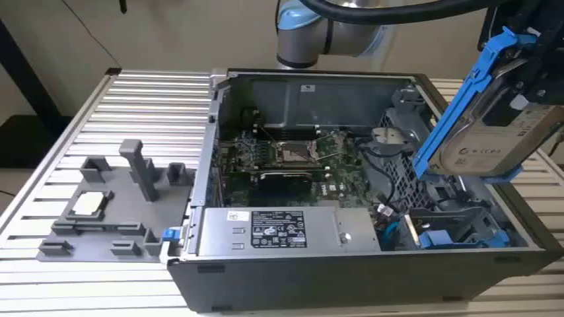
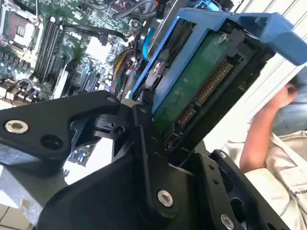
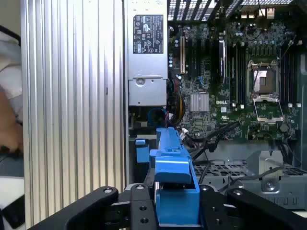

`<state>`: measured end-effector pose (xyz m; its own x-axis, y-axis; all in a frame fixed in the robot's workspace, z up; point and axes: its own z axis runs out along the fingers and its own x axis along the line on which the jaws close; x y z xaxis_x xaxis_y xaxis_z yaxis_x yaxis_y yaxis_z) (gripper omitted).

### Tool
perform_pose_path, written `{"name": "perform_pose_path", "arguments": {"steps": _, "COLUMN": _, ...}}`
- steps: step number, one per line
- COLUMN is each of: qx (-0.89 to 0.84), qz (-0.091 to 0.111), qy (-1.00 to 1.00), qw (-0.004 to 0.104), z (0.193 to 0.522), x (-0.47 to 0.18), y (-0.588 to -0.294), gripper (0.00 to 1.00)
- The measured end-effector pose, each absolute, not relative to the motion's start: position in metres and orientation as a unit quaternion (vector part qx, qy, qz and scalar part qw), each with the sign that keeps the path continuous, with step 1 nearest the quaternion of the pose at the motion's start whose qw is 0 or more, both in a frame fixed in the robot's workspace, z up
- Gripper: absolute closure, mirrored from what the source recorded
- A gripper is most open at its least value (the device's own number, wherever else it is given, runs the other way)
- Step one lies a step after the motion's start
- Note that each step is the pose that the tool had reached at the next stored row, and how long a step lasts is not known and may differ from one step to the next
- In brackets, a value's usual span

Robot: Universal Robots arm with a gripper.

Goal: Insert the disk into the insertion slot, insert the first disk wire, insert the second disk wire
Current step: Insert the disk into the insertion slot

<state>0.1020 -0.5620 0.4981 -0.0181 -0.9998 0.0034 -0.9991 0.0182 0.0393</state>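
Hand (image 3: 173, 192) pinches blue-framed grey metal disk (image 1: 487, 135) above open grey computer case (image 1: 352, 285); insertion and wiring outstanding.

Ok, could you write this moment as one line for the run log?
gripper: shut on disk | disk: in the air, tilted, over computer case at the exterior view's right | insertion: not yet done

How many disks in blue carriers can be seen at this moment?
1. The disk is held in the pincer, tilted above the open computer case at the exterior view's right. Blue plastic inside the case beneath it may hide another.
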Motion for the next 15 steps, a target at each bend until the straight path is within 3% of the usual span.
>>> {"name": "perform_pose_path", "arguments": {"steps": 15, "qx": 0.7, "qz": -0.013, "qy": -0.713, "qw": 0.015, "z": 0.4927, "x": 0.102, "y": -0.562, "gripper": 0.67}}
